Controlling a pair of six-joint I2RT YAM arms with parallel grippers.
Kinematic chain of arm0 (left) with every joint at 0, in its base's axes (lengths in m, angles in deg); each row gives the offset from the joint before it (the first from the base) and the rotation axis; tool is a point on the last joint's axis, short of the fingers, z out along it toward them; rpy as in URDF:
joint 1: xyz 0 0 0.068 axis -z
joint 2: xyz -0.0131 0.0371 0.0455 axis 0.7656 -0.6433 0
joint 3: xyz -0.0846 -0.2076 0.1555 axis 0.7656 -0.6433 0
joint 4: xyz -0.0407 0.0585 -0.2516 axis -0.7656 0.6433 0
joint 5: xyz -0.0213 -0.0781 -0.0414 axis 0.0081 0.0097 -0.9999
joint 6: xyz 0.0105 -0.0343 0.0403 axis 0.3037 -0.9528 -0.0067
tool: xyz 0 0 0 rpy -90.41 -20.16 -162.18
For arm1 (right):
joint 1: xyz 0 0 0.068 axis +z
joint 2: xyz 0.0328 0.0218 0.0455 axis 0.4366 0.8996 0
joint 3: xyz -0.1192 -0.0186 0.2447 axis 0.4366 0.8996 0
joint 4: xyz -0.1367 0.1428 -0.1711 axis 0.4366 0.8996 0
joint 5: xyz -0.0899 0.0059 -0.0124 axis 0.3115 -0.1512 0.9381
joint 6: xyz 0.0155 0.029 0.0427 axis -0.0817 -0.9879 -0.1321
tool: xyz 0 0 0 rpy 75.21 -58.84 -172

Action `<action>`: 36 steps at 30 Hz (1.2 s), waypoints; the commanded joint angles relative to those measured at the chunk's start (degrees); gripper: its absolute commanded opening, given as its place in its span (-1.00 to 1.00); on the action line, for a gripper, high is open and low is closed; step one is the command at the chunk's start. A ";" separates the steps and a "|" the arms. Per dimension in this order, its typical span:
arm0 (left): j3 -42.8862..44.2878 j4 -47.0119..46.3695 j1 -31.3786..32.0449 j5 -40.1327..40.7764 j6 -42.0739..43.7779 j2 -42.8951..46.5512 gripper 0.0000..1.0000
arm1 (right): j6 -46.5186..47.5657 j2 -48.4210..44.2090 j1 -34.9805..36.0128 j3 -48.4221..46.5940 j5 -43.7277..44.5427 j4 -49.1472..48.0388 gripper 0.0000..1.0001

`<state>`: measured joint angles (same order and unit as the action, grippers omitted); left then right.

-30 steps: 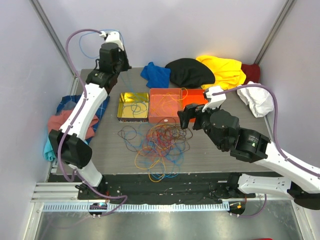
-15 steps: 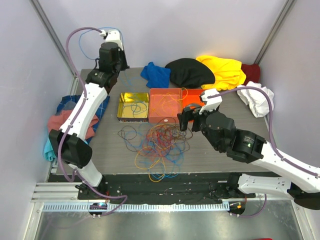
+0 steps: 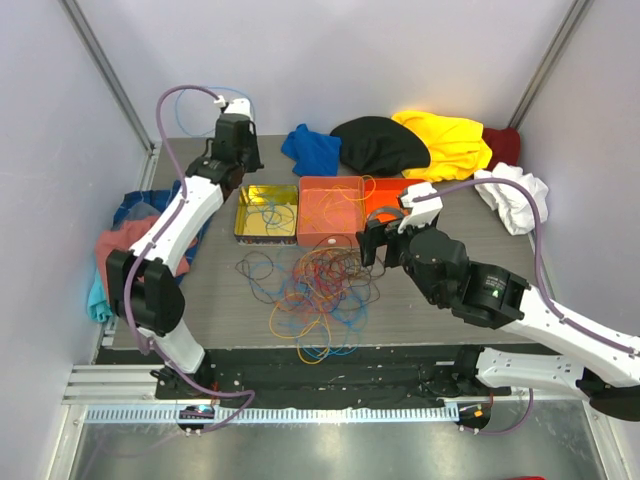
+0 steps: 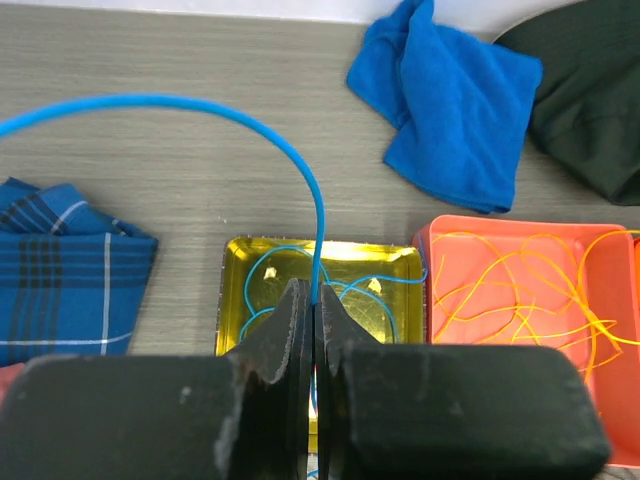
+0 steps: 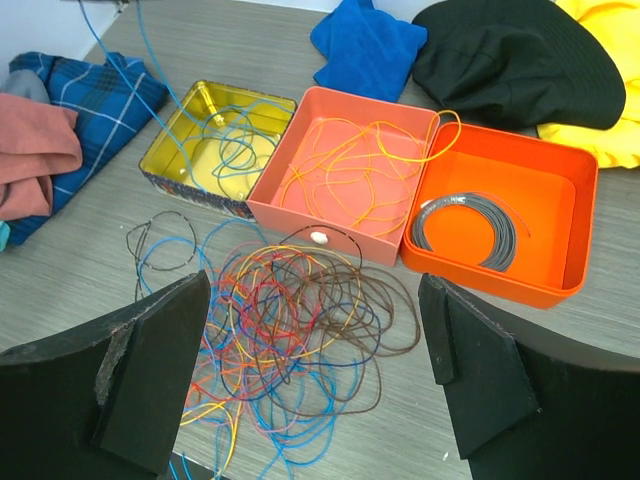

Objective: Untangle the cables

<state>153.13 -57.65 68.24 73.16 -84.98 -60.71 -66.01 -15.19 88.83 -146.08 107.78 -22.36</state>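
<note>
1. Above the gold tin (image 4: 300, 243), the left gripper (image 4: 313, 300) is clamping shut on a blue cable (image 4: 318, 200).
2. The right gripper (image 5: 315, 330) is hovering wide open and empty over the tangled cables (image 5: 300, 305) on the table (image 5: 100, 262).

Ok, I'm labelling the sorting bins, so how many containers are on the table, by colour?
Gold tin: 1
Salmon box: 1
Bright orange box: 1
Total: 3
</note>
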 commanded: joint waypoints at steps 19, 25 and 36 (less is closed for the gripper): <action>-4.67 9.20 1.23 7.75 1.42 4.76 -1.00 | 0.16 -0.63 -0.36 3.21 0.49 -4.26 0.89; -5.99 11.66 1.23 10.13 2.21 9.51 -1.00 | 0.51 0.07 -0.53 4.18 -1.09 -5.41 0.89; -4.69 13.94 1.23 10.31 2.30 9.61 -1.00 | 0.69 -0.90 -0.71 5.06 -1.27 -5.76 0.89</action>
<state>146.88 -45.39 69.36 83.23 -83.47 -50.68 -65.73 -15.06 88.28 -141.25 106.14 -25.45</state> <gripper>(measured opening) 0.033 0.944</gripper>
